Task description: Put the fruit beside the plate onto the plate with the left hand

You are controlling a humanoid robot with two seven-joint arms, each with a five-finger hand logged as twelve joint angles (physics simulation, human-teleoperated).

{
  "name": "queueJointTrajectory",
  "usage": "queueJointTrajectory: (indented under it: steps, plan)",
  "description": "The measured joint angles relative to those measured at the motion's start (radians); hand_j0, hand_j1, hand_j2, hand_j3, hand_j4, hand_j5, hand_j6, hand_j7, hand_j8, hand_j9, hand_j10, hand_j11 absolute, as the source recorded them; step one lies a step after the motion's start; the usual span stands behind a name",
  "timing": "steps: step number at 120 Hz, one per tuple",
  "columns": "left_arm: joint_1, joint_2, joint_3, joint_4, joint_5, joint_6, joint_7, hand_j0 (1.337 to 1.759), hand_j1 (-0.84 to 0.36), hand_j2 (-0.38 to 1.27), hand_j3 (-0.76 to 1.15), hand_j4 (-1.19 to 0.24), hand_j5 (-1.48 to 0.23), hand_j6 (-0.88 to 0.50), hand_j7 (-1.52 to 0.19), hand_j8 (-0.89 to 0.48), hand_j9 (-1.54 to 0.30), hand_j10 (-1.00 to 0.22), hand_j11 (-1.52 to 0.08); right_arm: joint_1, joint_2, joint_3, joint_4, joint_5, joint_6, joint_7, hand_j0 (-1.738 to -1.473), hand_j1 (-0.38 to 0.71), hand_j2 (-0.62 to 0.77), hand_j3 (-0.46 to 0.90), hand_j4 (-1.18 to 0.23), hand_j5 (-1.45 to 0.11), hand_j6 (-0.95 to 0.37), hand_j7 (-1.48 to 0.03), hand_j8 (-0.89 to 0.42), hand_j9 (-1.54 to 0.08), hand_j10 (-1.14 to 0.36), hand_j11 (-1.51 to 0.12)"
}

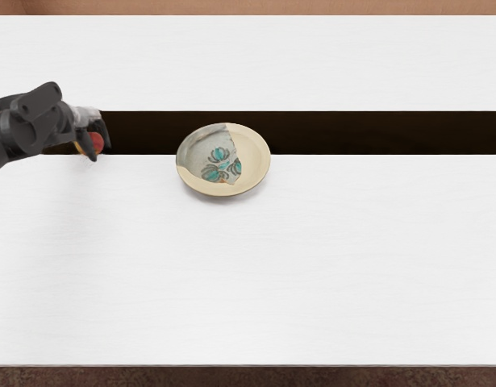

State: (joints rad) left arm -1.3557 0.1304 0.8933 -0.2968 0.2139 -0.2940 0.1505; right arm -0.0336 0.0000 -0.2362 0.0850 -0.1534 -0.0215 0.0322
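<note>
Left hand (86,133), at the left edge of the head view, its dark arm entering from the left. The fingers (105,134) are curled around the fruit (96,143), a small red piece with a yellowish patch, of which only a sliver shows between them; the grip reads as closed on it. Whether the fruit rests on the table (248,266) or hangs just above it cannot be told.

Hand and fruit sit at the far edge of the table, where a dark gap (377,133) separates it from a far white surface (248,60). The plate (260,153), cream with a teal motif on its left half, lies to the right along the same far edge, well apart from the hand. The right hand is not in view.

Judged step: carrying the fruit to the plate. To do it well, the grasp should be kept firm, the fruit raised enough to pass over the plate's rim, and the travel directed rightward while staying over the table rather than the gap. Release is best made low, above the plate's centre, so that a round fruit does not roll off.
</note>
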Motion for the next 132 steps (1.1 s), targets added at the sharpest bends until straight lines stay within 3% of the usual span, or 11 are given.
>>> queueJointTrajectory:
  steps: [32, 45, 70, 112, 117, 132]
  plan:
    - [-0.048, -0.002, -0.233, -0.004, -0.002, -0.075, -0.002, 1.648, -0.39, 0.18, 0.0, -0.66, -0.9, -0.34, -0.94, -0.37, -0.91, -0.58, -0.91, 0.0, 0.0, 0.0, 0.0, 0.0, 0.0, 0.0, -1.658, -0.35, 0.0, 0.0, 0.0, 0.0, 0.0, 0.0, 0.0, 0.0, 0.0, 0.0]
    - [-0.065, -0.003, -0.332, -0.004, -0.001, -0.099, -0.004, 1.647, -0.42, 0.22, 0.0, -0.66, -0.91, -0.33, -0.93, -0.36, -0.92, -0.57, -0.92, 0.0, 0.0, 0.0, 0.0, 0.0, 0.0, 0.0, -1.658, -0.35, 0.0, 0.0, 0.0, 0.0, 0.0, 0.0, 0.0, 0.0, 0.0, 0.0]
    - [-0.083, -0.084, -0.48, -0.009, -0.001, -0.118, -0.008, 1.648, -0.35, 0.12, 0.0, -0.66, -0.9, -0.38, -0.93, -0.4, -0.92, -0.61, -0.91, 0.0, 0.0, 0.0, 0.0, 0.0, 0.0, 0.0, -1.658, -0.35, 0.0, 0.0, 0.0, 0.0, 0.0, 0.0, 0.0, 0.0, 0.0, 0.0]
    - [-0.088, -0.13, -0.541, -0.08, 0.003, -0.185, 0.02, 1.649, -0.32, 0.09, 0.0, -0.68, -0.93, -0.4, -0.94, -0.4, -0.94, -0.61, -0.94, 0.0, 0.0, 0.0, 0.0, 0.0, 0.0, 0.0, -1.658, -0.35, 0.0, 0.0, 0.0, 0.0, 0.0, 0.0, 0.0, 0.0, 0.0, 0.0]
    - [-0.087, -0.13, -0.548, -0.081, 0.003, -0.187, 0.023, 1.65, -0.28, 0.07, 0.0, -0.63, -0.86, -0.39, -0.87, -0.39, -0.87, -0.6, -0.86, 0.0, 0.0, 0.0, 0.0, 0.0, 0.0, 0.0, -1.658, -0.35, 0.0, 0.0, 0.0, 0.0, 0.0, 0.0, 0.0, 0.0, 0.0, 0.0]
    - [-0.074, -0.13, -0.603, -0.083, -0.001, -0.192, 0.027, 1.654, -0.01, 0.04, 0.0, -0.35, -0.48, -0.21, -0.49, -0.22, -0.49, -0.34, -0.48, 0.0, 0.0, 0.0, 0.0, 0.0, 0.0, 0.0, -1.658, -0.35, 0.0, 0.0, 0.0, 0.0, 0.0, 0.0, 0.0, 0.0, 0.0, 0.0]
